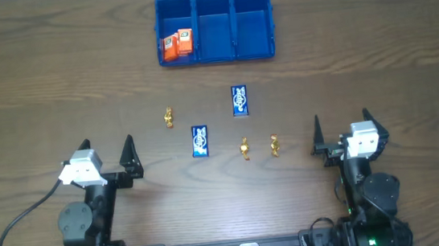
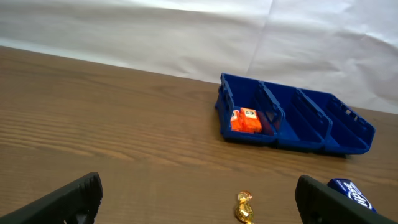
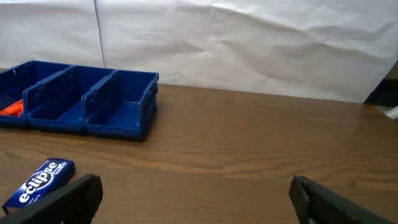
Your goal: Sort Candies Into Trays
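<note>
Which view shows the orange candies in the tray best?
The top view: the orange candies lie unobstructed in the blue tray's left compartment. The left wrist view shows them obliquely, between compartment walls; the right wrist view catches an orange sliver.

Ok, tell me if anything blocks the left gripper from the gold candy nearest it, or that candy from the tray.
Nothing visible does. Only bare table lies between the left gripper and that gold candy, and between the candy and the tray. The nearest blue pack lies off to the side.
</note>
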